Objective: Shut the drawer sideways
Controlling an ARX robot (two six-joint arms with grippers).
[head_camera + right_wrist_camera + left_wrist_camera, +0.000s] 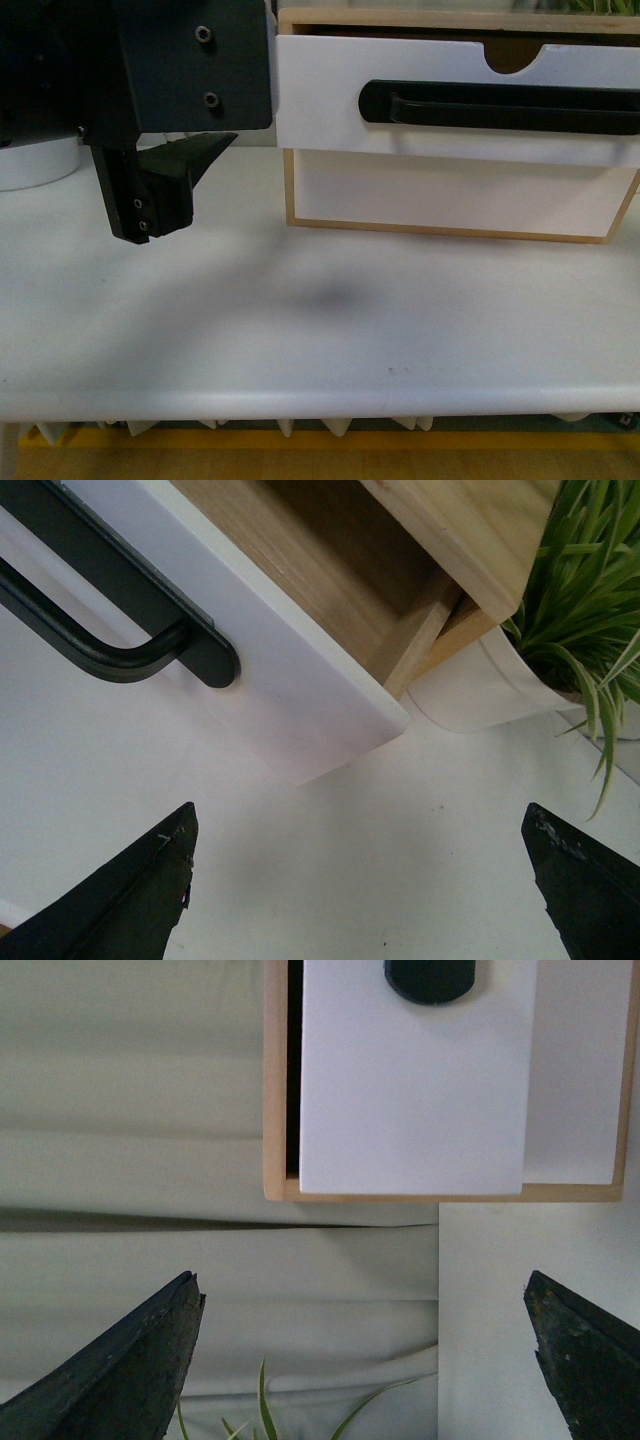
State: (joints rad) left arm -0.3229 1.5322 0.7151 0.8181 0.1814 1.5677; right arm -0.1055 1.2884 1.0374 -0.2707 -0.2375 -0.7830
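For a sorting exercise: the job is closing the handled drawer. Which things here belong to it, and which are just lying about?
Job: drawer, handle, left gripper, right gripper.
Lying about: plant, pot, lower drawer, table.

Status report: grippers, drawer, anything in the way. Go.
Both open, empty: left gripper left of drawer, right gripper apart from it. Drawer pulled out, untouched. Plant pot beside cabinet.
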